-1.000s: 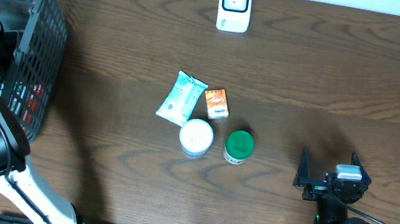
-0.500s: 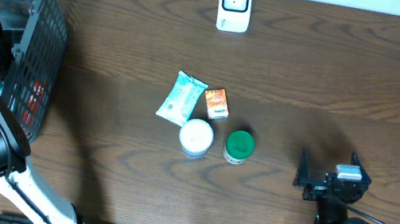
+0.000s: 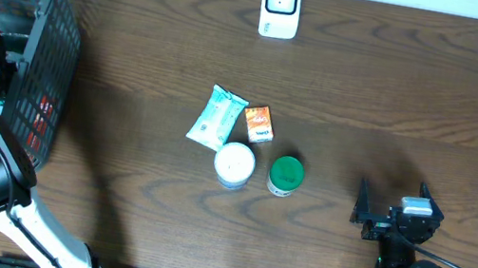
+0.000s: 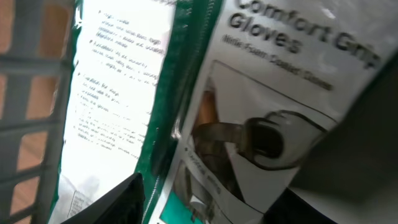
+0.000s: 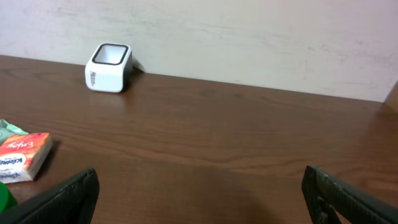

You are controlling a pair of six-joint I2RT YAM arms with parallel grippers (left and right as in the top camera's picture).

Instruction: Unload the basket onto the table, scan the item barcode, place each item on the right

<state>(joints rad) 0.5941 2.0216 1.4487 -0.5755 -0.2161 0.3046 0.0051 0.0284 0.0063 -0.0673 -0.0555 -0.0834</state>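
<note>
Green-and-white plastic glove packet (image 4: 249, 118) in the grey mesh basket (image 3: 50, 18): left gripper (image 4: 233, 193) straddles it for pickup (clamped? cannot tell); right gripper (image 5: 199, 193) gapes, empty.

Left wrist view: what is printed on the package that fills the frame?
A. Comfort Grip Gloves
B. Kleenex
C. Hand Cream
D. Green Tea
A: the glove package carries the words "Comfort Grip Gloves" in dark letters across its top.
</note>
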